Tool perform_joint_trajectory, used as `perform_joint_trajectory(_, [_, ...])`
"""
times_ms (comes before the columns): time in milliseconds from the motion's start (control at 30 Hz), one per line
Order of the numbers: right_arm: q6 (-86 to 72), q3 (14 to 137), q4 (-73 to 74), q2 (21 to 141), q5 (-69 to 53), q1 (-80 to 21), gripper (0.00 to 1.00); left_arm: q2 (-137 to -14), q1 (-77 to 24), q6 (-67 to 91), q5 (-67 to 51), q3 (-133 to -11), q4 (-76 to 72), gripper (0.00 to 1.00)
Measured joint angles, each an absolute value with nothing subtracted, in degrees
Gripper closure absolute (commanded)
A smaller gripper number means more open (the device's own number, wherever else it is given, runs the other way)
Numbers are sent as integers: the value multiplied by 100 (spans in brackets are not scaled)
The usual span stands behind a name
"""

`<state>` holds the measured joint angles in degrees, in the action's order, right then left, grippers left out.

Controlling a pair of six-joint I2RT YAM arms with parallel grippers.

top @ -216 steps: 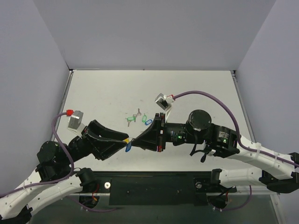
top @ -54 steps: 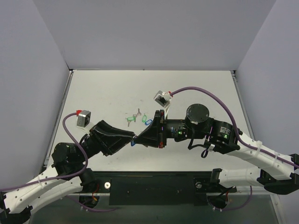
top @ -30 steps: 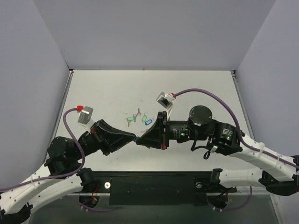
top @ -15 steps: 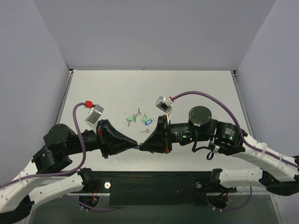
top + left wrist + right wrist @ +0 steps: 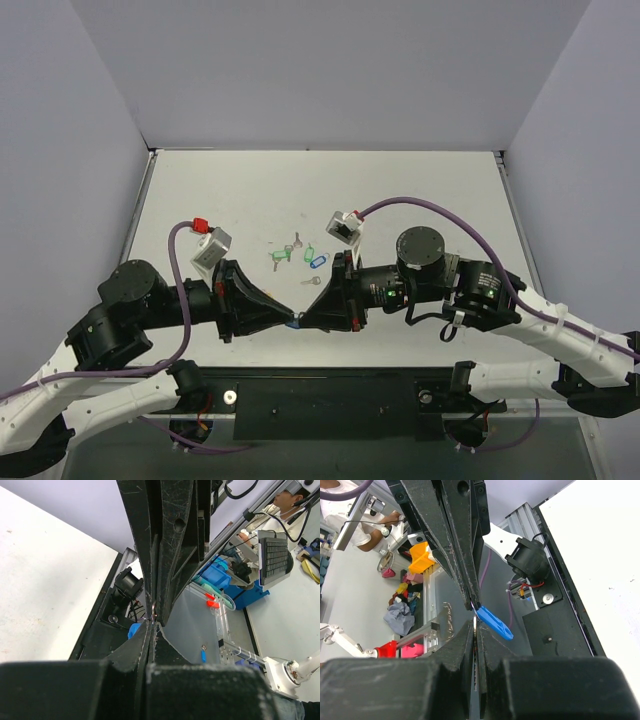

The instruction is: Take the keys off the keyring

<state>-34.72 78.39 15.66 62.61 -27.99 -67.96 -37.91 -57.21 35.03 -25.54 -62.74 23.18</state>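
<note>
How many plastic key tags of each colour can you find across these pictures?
Green tags: 2
Light blue tag: 1
Deep blue tag: 1
Yellow tag: 1
Total: 5

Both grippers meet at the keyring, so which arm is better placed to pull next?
Right, probably. The left gripper and right gripper are shut tip to tip on the keyring; the deep-blue tag hangs by the left's tips, so left anchors while right pulls.
</note>
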Motion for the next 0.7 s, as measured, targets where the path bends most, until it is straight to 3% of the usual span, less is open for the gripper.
perform_joint_trajectory(200, [-3474,7905,1568,6320,-2856,-6796,100,-3758,-5721,3505,-2554,-6274,2318,100])
perform_joint_trajectory(267, [-3472,7922,1575,6337,-2875,-6796,100,-3756,-5719,3505,-2556,-6278,2340,95])
perform_joint_trajectory(333, [-3472,7931,1588,6344,-2880,-6796,100,-3756,-5719,3485,-2554,-6285,2359,76])
perform_joint_trajectory(367, [-3472,7931,1588,6344,-2877,-6796,100,-3756,-5719,3470,-2552,-6285,2357,61])
perform_joint_trajectory(500, [-3441,7966,1592,6344,-2770,-6796,100,-3743,-5723,3448,-2530,-6289,2388,30])
perform_joint_trajectory(700, [-3439,8038,1588,6344,-2681,-6796,100,-3398,-5723,3562,-2104,-6208,2276,23])
